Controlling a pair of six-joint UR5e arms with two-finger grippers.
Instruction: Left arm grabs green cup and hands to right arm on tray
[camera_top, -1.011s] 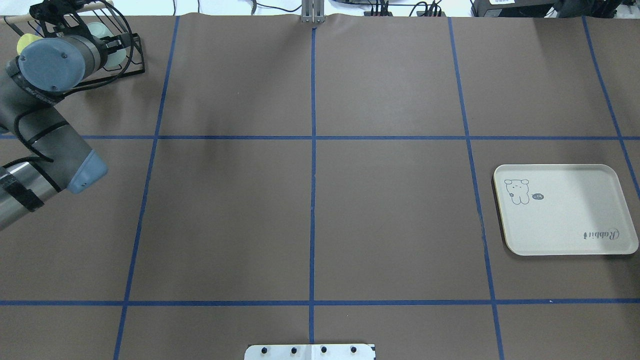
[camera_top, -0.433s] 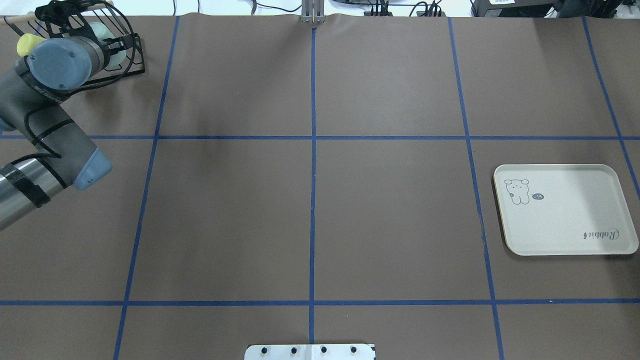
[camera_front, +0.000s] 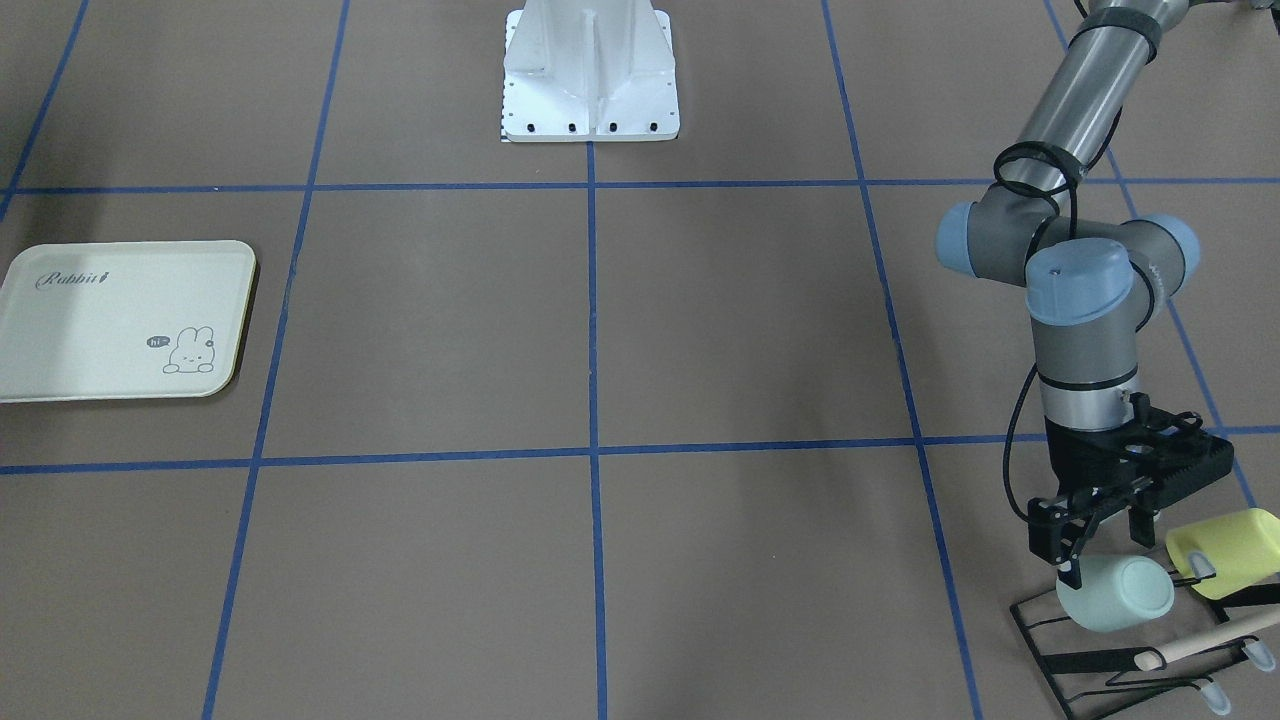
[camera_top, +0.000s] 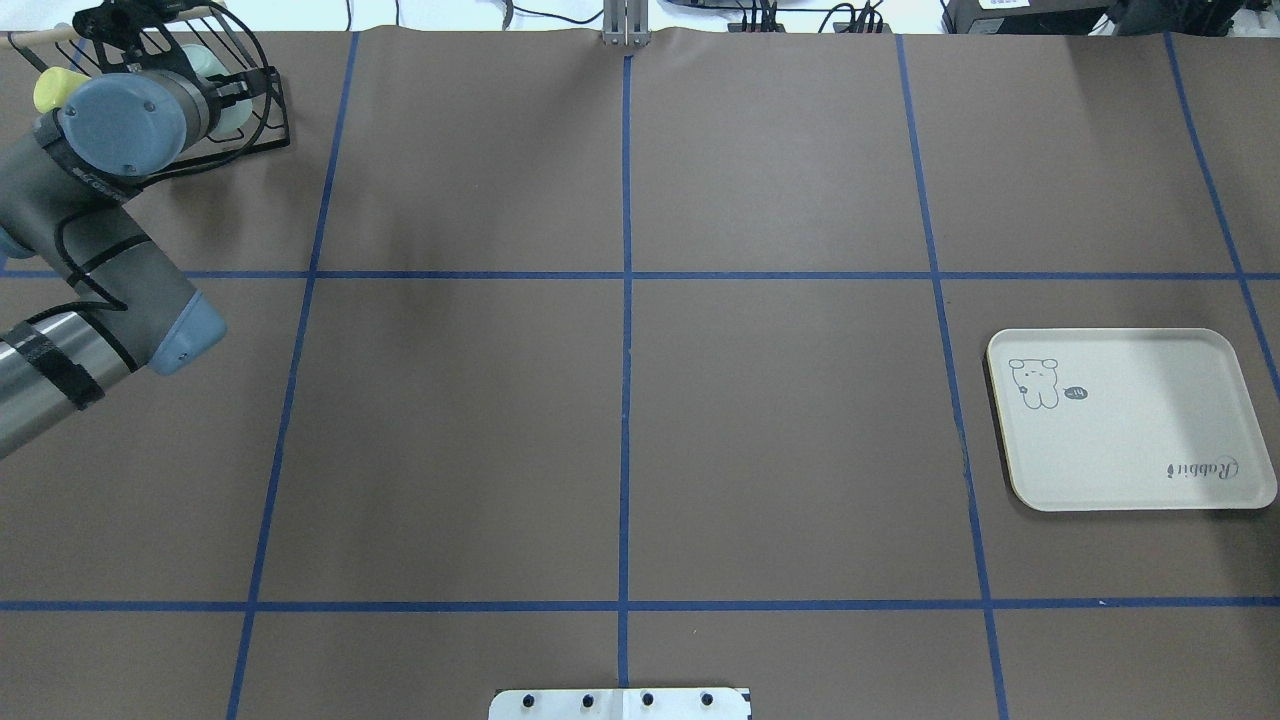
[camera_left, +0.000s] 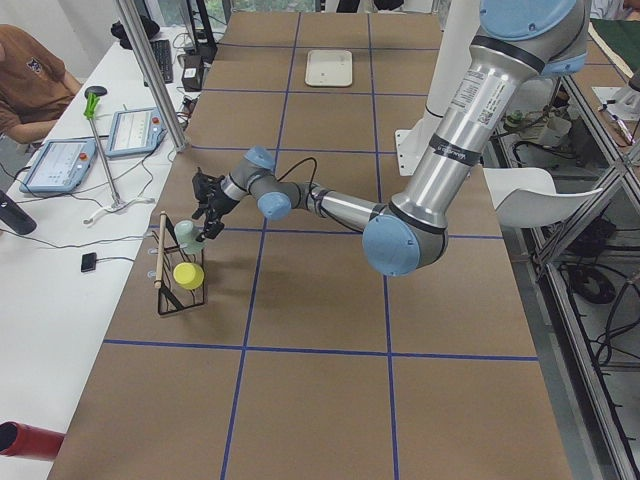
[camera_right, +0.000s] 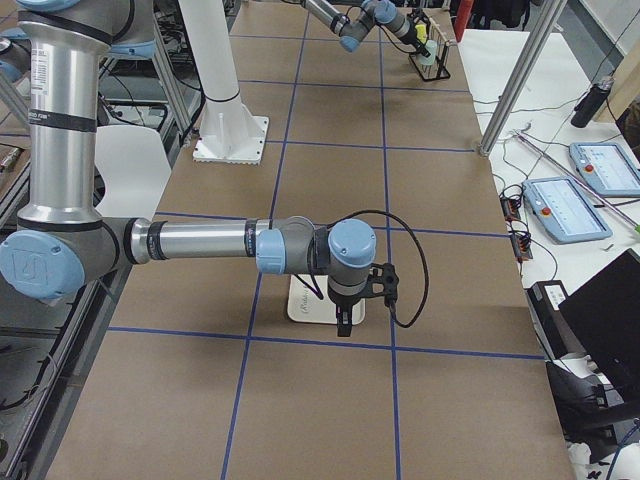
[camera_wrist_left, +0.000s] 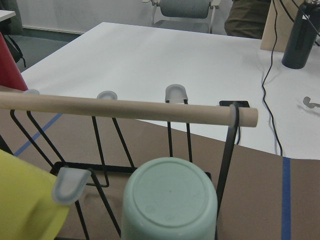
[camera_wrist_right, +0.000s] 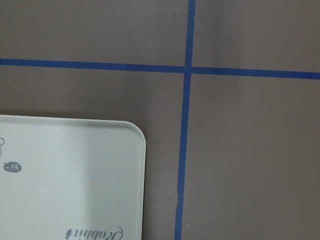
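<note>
The pale mint-green cup (camera_front: 1115, 592) hangs on its side on a black wire rack (camera_front: 1100, 660), next to a yellow-green cup (camera_front: 1225, 552). My left gripper (camera_front: 1103, 547) is open and points down at the green cup, one finger on each side of its upper end; I cannot tell if they touch it. The left wrist view shows the cup's base (camera_wrist_left: 170, 202) close below a wooden rod (camera_wrist_left: 125, 107). The cream tray (camera_top: 1125, 420) lies far right. My right gripper (camera_right: 343, 318) hovers over the tray's edge (camera_wrist_right: 75, 165); it is open.
The rack (camera_top: 262, 115) stands at the table's far left corner. The robot's white base (camera_front: 590, 75) is at the table's near middle. Blue tape lines (camera_top: 625, 300) cross the brown table. An operator (camera_left: 30, 85) sits beyond the rack's end.
My left arm's wrist and forearm have shifted slightly forward and right toward the rack. The tray has not moved.
</note>
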